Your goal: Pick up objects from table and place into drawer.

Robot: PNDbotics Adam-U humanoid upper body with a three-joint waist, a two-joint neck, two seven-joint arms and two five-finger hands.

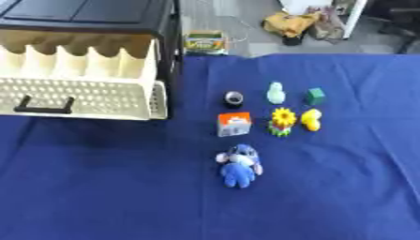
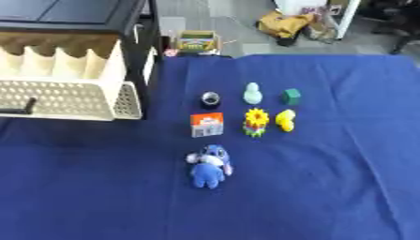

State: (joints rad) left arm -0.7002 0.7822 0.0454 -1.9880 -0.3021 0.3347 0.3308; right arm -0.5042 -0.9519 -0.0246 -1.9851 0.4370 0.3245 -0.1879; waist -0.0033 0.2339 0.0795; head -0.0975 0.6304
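Open drawer (image 1: 82,96) at left, small objects clustered right, plush toy (image 1: 239,166) nearest.

The cream drawer (image 1: 82,96) stands pulled open at ten o'clock, its black handle (image 1: 43,105) facing front. On the blue cloth, a blue plush toy (image 1: 239,166) lies at centre; at twelve to two o'clock of it sit an orange-and-white box (image 1: 234,124), a sunflower toy (image 1: 282,121) and a yellow duck (image 1: 311,119). Farther back are a small black ring-shaped thing (image 1: 234,98), a pale green figure (image 1: 276,93) and a green block (image 1: 315,96).
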